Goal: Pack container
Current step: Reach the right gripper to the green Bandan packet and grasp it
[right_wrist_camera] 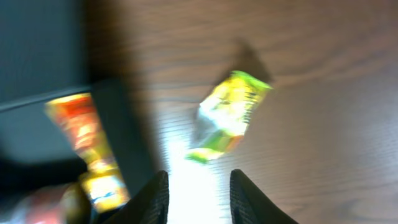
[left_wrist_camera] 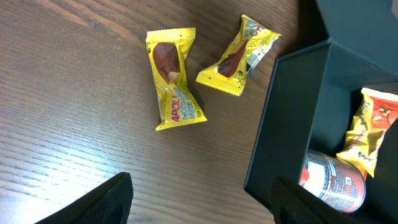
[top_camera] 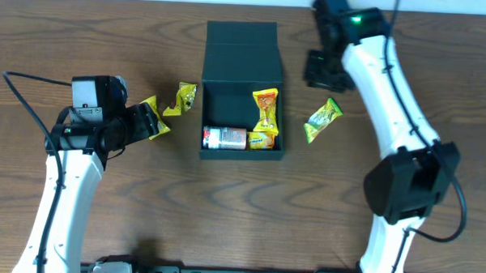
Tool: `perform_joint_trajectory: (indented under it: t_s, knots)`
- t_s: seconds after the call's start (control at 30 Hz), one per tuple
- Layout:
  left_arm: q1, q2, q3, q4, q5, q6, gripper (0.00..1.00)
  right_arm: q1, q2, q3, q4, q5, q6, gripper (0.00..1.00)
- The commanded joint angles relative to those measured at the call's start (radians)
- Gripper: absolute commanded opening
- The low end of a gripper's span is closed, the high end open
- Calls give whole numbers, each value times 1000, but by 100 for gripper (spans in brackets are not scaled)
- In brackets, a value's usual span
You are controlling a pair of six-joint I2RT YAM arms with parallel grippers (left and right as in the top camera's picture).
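a dark teal container [top_camera: 240, 55] sits open at the middle of a wooden desk [top_camera: 84, 34], its flap lid folded back toward the far edge. inside, a red can [top_camera: 225, 137] lies on its side along the near wall, at the left. an orange-and-yellow snack packet [top_camera: 266, 109] rests against the right wall, and a second yellow packet [top_camera: 261, 140] is tucked into the near right corner, just beside the can.

outside the box, two yellow packets lie on the desk to its left. the twisted packet [left_wrist_camera: 239, 56] lies nearer the container, close to its left wall. the flatter packet [left_wrist_camera: 174, 78], printed with red letters, lies just to the left of the twisted one, apart from it. the left gripper [left_wrist_camera: 202, 186] hovers over the bare wood near this pair, its fingers spread wide and holding nothing.

to the right of the container, a green-and-yellow packet [top_camera: 323, 120] lies alone on the desk, clear of the box wall. the right gripper [right_wrist_camera: 199, 177] hangs at the far right of the box, near the lid. its wrist view is blurred, but the two fingers stand a narrow gap apart with nothing between them, and the green packet lies beyond their tips.
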State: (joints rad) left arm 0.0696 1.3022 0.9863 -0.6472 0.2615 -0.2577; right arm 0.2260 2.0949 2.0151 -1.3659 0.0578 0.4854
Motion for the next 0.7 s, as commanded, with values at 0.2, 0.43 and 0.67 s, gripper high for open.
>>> perform_joint_trajectory:
  t_s: [0.2, 0.43, 0.67]
  knots:
    - [4, -8, -6, -2, -10, 19, 72, -101, 2, -415, 271, -332, -30, 30]
    - [4, -8, -6, -5, -9, 18, 72, -101, 2, -485, 334, -294, 1, 34]
    - [4, -8, -6, -6, -6, 18, 72, -101, 2, -485, 350, -238, 15, 33]
